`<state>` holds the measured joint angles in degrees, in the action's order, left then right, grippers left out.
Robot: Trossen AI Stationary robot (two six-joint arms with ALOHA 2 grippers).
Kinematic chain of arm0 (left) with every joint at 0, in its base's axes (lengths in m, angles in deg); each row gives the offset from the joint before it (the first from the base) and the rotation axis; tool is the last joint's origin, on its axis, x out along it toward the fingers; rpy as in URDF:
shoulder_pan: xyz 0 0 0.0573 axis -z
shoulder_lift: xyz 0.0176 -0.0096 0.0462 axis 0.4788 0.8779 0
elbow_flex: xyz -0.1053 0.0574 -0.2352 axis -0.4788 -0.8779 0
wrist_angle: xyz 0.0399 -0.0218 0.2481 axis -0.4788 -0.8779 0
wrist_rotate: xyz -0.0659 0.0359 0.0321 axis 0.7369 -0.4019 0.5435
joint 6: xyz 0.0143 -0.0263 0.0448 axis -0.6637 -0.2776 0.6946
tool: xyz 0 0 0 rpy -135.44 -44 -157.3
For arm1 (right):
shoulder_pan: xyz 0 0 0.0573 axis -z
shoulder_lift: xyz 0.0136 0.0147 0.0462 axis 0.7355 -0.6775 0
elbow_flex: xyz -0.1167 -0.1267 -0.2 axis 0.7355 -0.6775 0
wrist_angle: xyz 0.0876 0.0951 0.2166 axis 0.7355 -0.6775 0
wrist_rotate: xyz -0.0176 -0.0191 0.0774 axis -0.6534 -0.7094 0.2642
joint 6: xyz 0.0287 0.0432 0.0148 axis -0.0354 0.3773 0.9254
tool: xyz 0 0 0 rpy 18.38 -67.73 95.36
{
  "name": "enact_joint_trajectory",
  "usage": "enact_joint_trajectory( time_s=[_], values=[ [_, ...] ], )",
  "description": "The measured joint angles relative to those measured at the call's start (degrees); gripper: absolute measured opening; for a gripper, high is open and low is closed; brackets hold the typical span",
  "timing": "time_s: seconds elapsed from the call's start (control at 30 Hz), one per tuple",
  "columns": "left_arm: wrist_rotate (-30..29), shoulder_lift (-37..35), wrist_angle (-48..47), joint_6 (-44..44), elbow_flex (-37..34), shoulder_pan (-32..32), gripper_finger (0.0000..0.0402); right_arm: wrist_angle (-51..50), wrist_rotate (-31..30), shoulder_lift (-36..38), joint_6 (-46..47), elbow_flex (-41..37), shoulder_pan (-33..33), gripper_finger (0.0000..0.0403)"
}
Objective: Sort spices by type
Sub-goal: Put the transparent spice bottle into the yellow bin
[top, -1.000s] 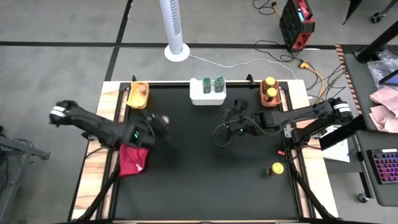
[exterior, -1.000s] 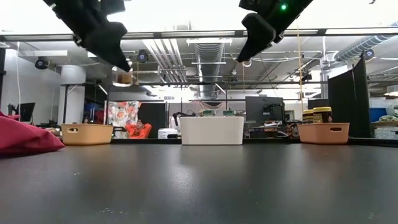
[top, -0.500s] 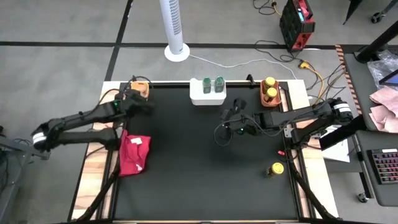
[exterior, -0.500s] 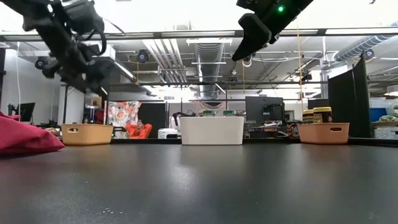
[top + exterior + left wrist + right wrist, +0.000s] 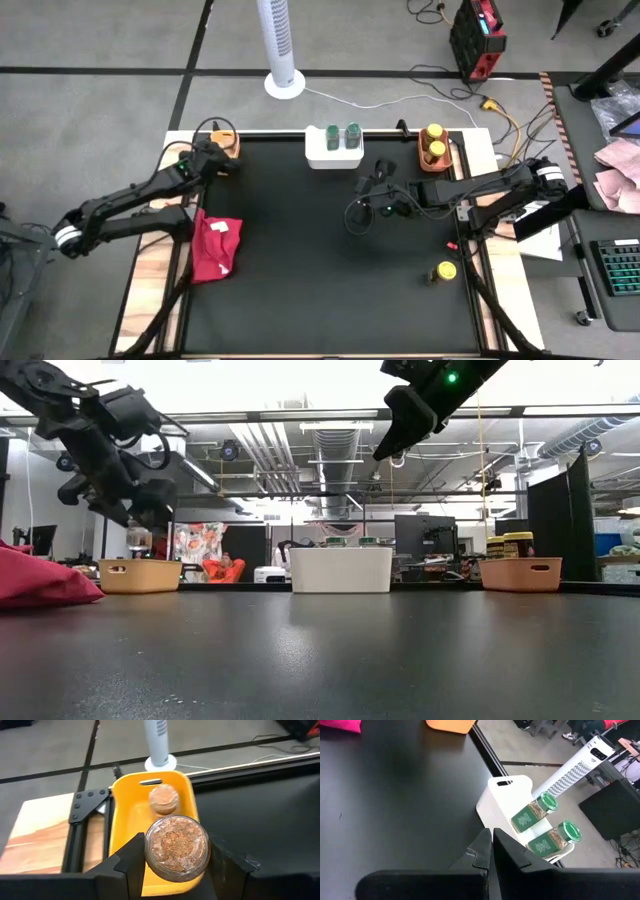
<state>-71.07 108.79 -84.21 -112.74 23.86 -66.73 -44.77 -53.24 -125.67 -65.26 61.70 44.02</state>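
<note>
My left gripper (image 5: 212,158) hangs over the yellow tray (image 5: 122,815) at the table's far left corner, shut on a spice jar (image 5: 176,845) full of brown flakes. A brown-lidded jar (image 5: 164,799) stands in that tray. Two green-lidded jars (image 5: 341,136) stand in the white tray (image 5: 322,156). Two yellow-lidded jars (image 5: 434,141) sit in the orange tray (image 5: 424,163), and another yellow-lidded jar (image 5: 444,271) stands alone near the table's right edge. My right gripper (image 5: 372,188) is shut and holds nothing, raised above the table's middle. My left gripper pinches the jar by its side wall (image 5: 148,851) between the two fingers, one on each side. The fingers come from above, slanting toward the far edge. In the low view the jar (image 5: 138,540) hangs upright below them, lifted clear just above the yellow tray (image 5: 140,575).
A red cloth (image 5: 213,250) lies at the table's left edge, near side of the yellow tray. The three trays stand in a row along the far edge. The dark table top (image 5: 320,270) between the arms is bare. A fan column (image 5: 280,45) stands beyond the far edge.
My left gripper has carried the jar from beside the red cloth toward the table's far left corner, over the yellow tray, and has come down until the jar hangs just above the tray. It has stayed shut on the jar.
</note>
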Motion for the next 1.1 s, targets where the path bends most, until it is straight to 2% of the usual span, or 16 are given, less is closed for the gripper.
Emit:
enact_joint_trajectory(
  time_s=[0.23,0.5,1.1],
  values=[
    [-1.4,2.1,4.4,1.5,-1.8,-3.5,0.0154,0.5,0.0,0.0,0.0,0.0,0.0,0.0009],
    [0.1,6.0,9.6,1.1,-3.1,-6.1,0.0154,0.9,0.0,0.0,0.0,-0.2,0.0,0.0009],
    [2.0,16.3,15.0,-0.5,-4.0,-7.2,0.0154,0.8,0.0,0.0,0.3,-0.6,0.0,0.0009]
  ],
)
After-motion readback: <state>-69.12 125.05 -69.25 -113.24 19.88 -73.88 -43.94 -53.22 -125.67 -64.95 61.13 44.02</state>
